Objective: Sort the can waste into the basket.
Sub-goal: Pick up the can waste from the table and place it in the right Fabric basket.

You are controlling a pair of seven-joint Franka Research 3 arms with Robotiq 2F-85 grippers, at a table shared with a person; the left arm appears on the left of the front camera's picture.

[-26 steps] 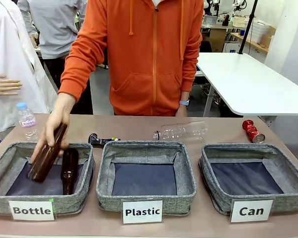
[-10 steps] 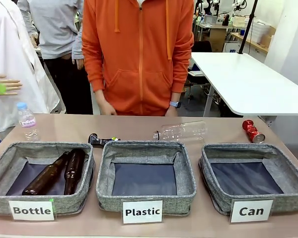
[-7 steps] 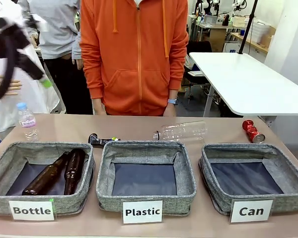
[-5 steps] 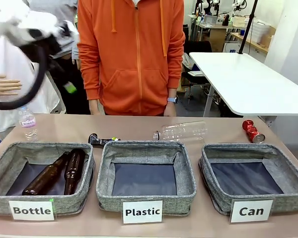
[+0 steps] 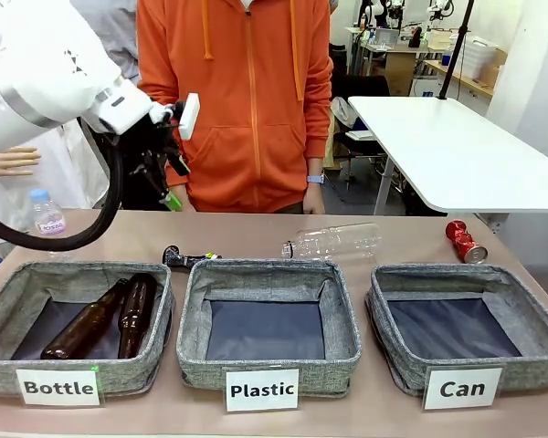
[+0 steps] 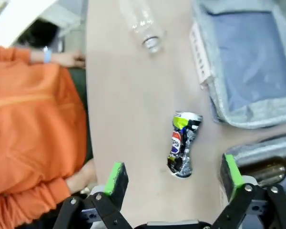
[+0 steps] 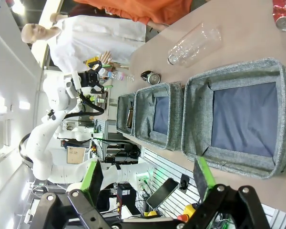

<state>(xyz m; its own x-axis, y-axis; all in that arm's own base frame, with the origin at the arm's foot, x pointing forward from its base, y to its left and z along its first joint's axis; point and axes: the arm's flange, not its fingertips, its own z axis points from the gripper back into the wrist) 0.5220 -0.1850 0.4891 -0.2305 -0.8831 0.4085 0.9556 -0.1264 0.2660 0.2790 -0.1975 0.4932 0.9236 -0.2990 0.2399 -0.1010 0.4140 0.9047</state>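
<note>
Left tool (image 6: 172,168) is hanging wide open and empty over the black crushed can (image 6: 182,143) lying on the bench (image 6: 128,86), seemingly lining up a grasp. I'm seeing the right tool (image 7: 147,175) gaping empty, and the red can (image 5: 464,242) waiting beside the Can basket (image 5: 438,271).

Front view bright, even light from above, faint shadows on the table (image 5: 256,235). Left wrist view soft all over (crushed can (image 6: 182,145) smeared). Right wrist view sharp, edges bowed, ceiling lights (image 7: 20,7) blown out.
</note>
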